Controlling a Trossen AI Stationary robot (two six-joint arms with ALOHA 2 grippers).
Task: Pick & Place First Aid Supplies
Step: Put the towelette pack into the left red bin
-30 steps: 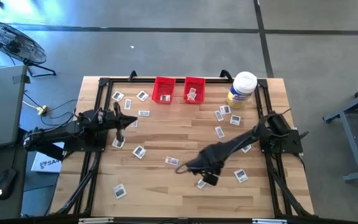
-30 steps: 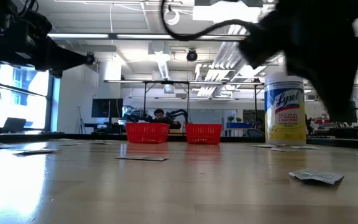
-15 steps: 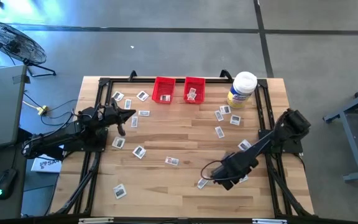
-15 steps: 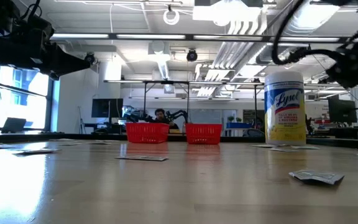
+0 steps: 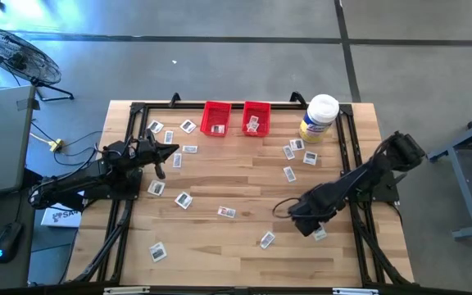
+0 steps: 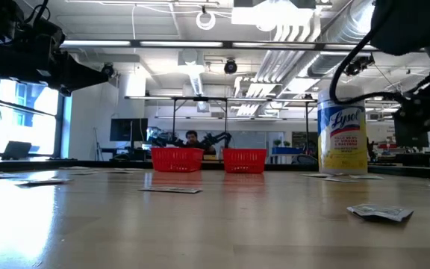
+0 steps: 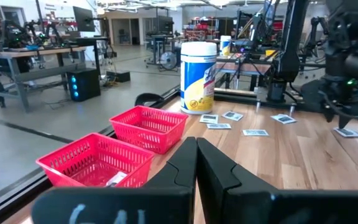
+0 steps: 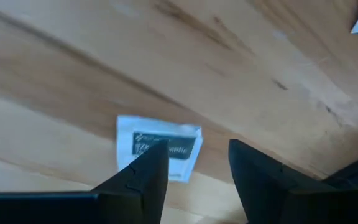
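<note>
Several small white packets, the first aid supplies, lie flat and scattered over the wooden table (image 5: 220,176). My right gripper (image 5: 308,224) points steeply down near the table's right side, open, just above one packet (image 8: 158,149). That packet (image 5: 319,234) lies flat on the wood, partly under one finger (image 8: 143,177) in the right wrist view; I see no touch. My left gripper (image 7: 196,163) is shut on nothing and hovers level over the table's left part (image 5: 161,156). Each of the two red bins (image 5: 215,117) (image 5: 256,117) at the far edge holds packets.
A large white-lidded jar with a yellow label (image 5: 319,117) stands at the far right, next to the bins. A black frame (image 5: 133,111) runs along the table's edges. Another packet (image 5: 266,240) lies left of my right gripper; one more (image 6: 379,213) shows in the low view.
My right gripper has travelled toward the table's right edge and come lower, its arm folding back toward its base, and now stands over a different packet. My left arm has swung a little toward the far edge. The packets have kept their places.
</note>
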